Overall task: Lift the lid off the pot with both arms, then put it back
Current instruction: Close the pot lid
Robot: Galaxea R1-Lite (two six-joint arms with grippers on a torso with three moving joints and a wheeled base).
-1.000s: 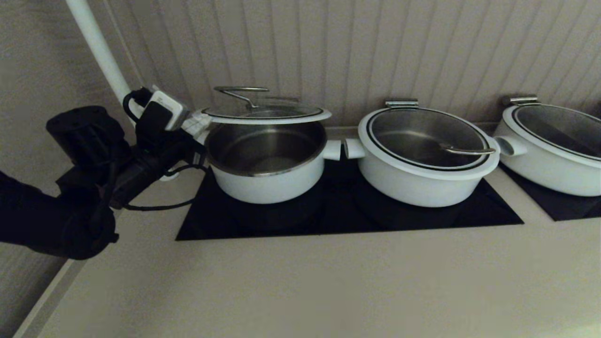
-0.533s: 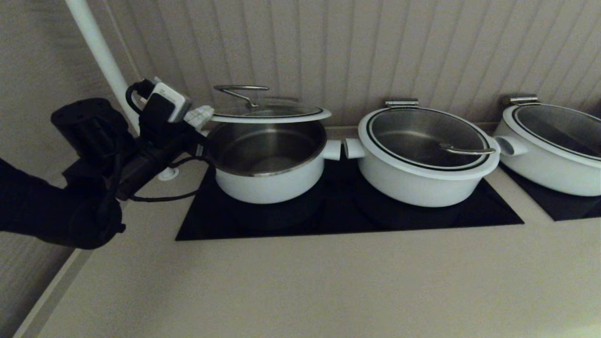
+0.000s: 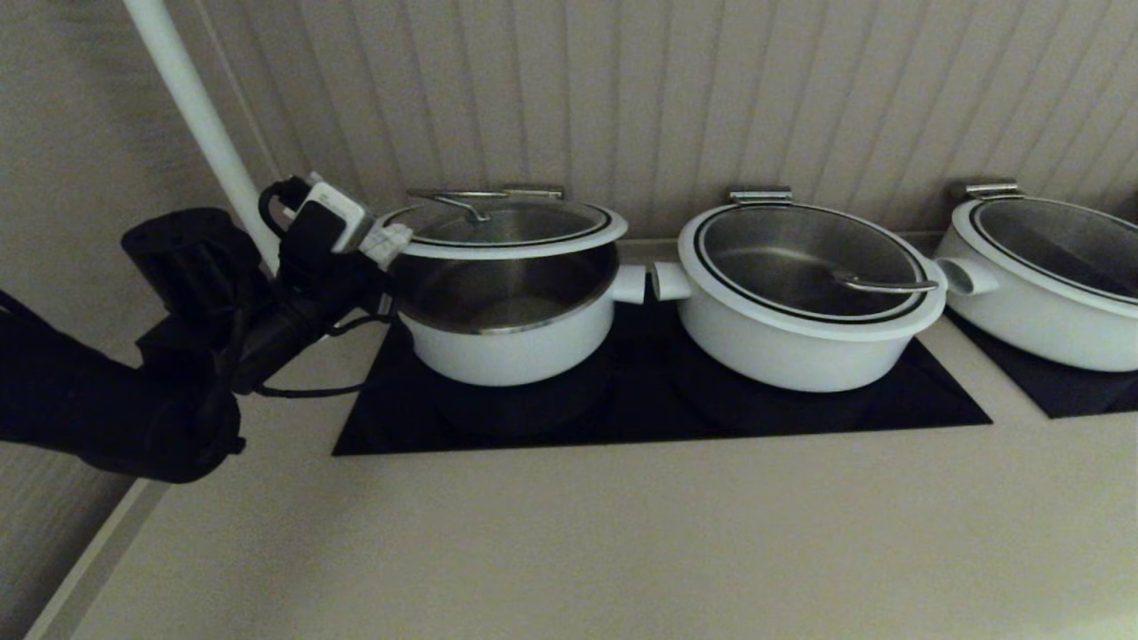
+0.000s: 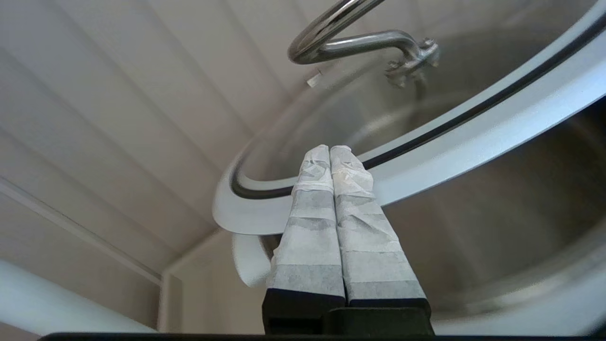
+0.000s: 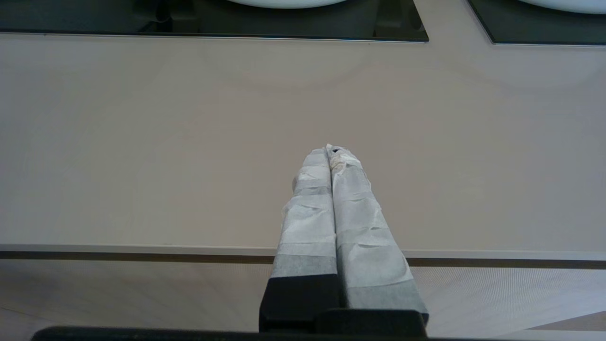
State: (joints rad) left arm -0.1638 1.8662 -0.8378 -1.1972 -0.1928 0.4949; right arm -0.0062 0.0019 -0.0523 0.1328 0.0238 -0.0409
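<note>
The pot (image 3: 507,342) stands at the left of the black cooktop (image 3: 640,418). The lid (image 3: 507,222) hangs tilted a little above the pot's rim, with a gap at the front through which the steel lining shows. My left gripper (image 3: 391,238) is at the lid's left edge. In the left wrist view it (image 4: 330,148) is shut with nothing between the fingers, and its tips lie against the lid's white rim (image 4: 473,137), seemingly from above. The steel loop handle (image 4: 350,42) shows beyond. My right gripper (image 5: 331,148) is shut and empty above the counter's front edge, out of the head view.
Two wider white pots (image 3: 800,338) (image 3: 1040,302) with lids stand to the right, the nearer one almost touching the pot's side handle. A white pole (image 3: 196,116) rises behind my left arm. A slatted wall is close behind. The beige counter (image 3: 622,533) stretches in front.
The lid has come down closer to the pot's rim, and my left gripper has come down with it. The pots have not moved.
</note>
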